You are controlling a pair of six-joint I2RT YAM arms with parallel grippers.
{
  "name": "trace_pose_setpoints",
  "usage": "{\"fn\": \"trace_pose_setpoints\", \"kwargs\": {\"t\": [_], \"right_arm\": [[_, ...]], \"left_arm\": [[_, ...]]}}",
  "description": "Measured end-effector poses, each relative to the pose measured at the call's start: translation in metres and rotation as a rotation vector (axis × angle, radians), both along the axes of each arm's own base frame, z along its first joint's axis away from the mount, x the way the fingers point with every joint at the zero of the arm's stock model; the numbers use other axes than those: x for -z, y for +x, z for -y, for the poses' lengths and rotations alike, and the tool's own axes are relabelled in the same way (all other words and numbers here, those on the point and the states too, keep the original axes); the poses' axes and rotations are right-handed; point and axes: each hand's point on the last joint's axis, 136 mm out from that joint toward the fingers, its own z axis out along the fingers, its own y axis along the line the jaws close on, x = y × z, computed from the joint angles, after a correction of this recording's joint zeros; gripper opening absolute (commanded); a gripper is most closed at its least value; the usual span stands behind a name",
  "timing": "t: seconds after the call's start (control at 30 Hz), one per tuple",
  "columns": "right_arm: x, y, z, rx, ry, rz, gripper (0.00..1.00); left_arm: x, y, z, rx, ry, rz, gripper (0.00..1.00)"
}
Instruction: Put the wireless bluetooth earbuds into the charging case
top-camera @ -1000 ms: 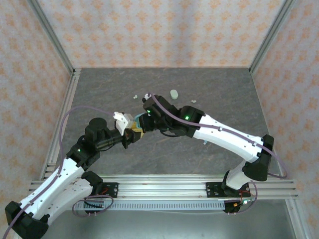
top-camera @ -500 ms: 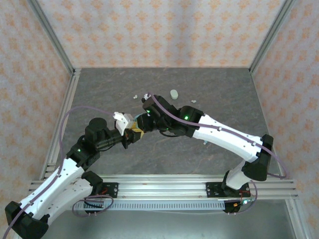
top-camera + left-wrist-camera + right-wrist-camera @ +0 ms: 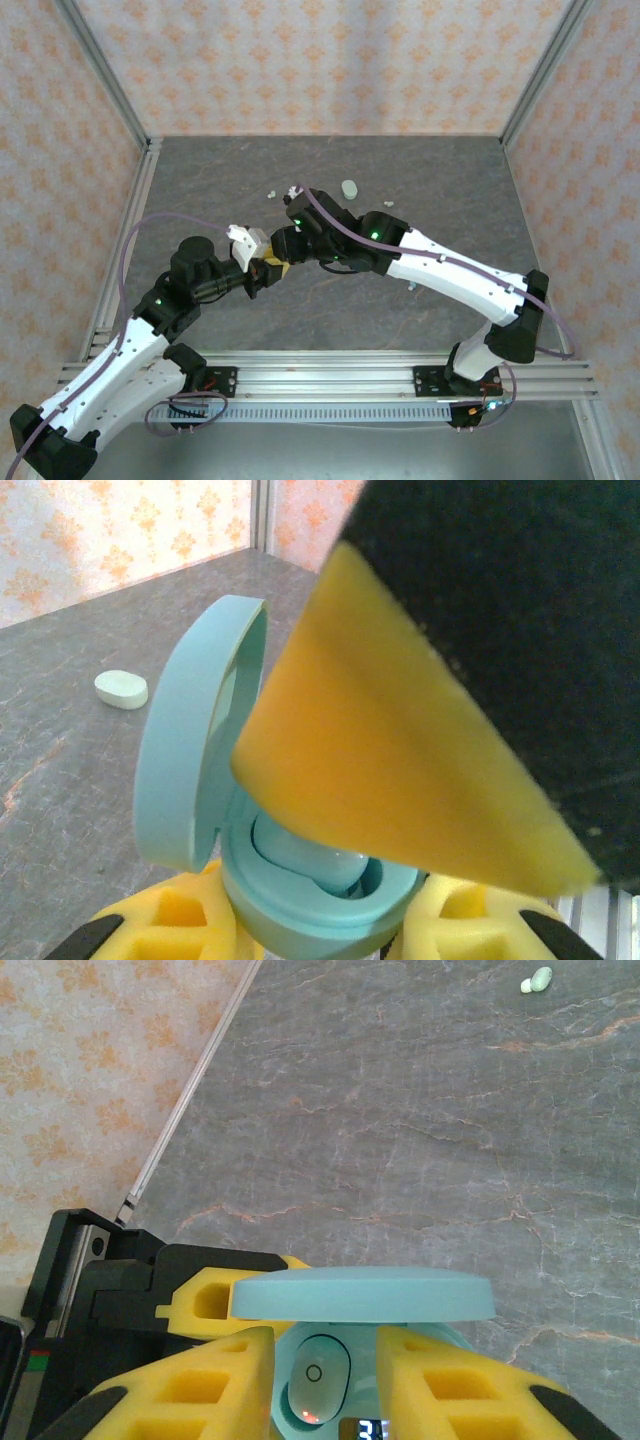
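Observation:
My left gripper (image 3: pixel 262 268) is shut on the base of a pale blue charging case (image 3: pixel 300 910), whose lid (image 3: pixel 195 740) stands open. A pale blue earbud (image 3: pixel 320 1385) lies in a slot of the case with a small red light on it. My right gripper (image 3: pixel 322 1365) hangs right over the case, open, one yellow finger on each side of that earbud and a small gap on both sides. In the left wrist view one right finger (image 3: pixel 380 750) covers much of the case. Whitish-green earbuds (image 3: pixel 272 192) lie loose on the far table.
A closed whitish-green oval case (image 3: pixel 349 188) rests on the grey table toward the back, also in the left wrist view (image 3: pixel 121 689). Another small bit (image 3: pixel 388 205) lies to its right. Metal frame rails (image 3: pixel 120 230) and patterned walls enclose the table.
My right gripper has shifted slightly left over the case, so the blue case no longer shows between the arms from above. The left arm has held still.

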Motion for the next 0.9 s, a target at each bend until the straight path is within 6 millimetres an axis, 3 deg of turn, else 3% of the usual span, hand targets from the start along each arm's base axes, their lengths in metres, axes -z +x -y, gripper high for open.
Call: {"fn": "trace_pose_setpoints", "kwargs": {"t": [0.17,0.3,0.47,0.57,0.73,0.9], "right_arm": [[-0.007,0.001,-0.001,0.006,0.029,0.009,0.32],[-0.026,-0.002,0.009,0.016,0.070,0.036,0.32],[-0.063,-0.003,0.036,0.062,0.138,0.108,0.34],[-0.075,0.002,0.057,0.107,0.158,0.134,0.35],[-0.064,0.028,0.104,0.254,0.113,0.111,0.36],[-0.018,0.049,0.156,0.424,0.019,0.016,0.36]], "left_arm": [[0.001,0.000,0.000,0.000,0.002,-0.003,0.06],[0.003,-0.001,-0.001,-0.001,0.008,-0.013,0.06],[0.002,0.000,-0.002,-0.009,0.011,-0.014,0.05],[0.002,0.001,-0.002,-0.015,0.013,-0.013,0.05],[0.000,0.001,-0.003,-0.017,0.012,-0.011,0.05],[0.004,0.003,-0.001,-0.017,0.020,-0.025,0.05]]}}
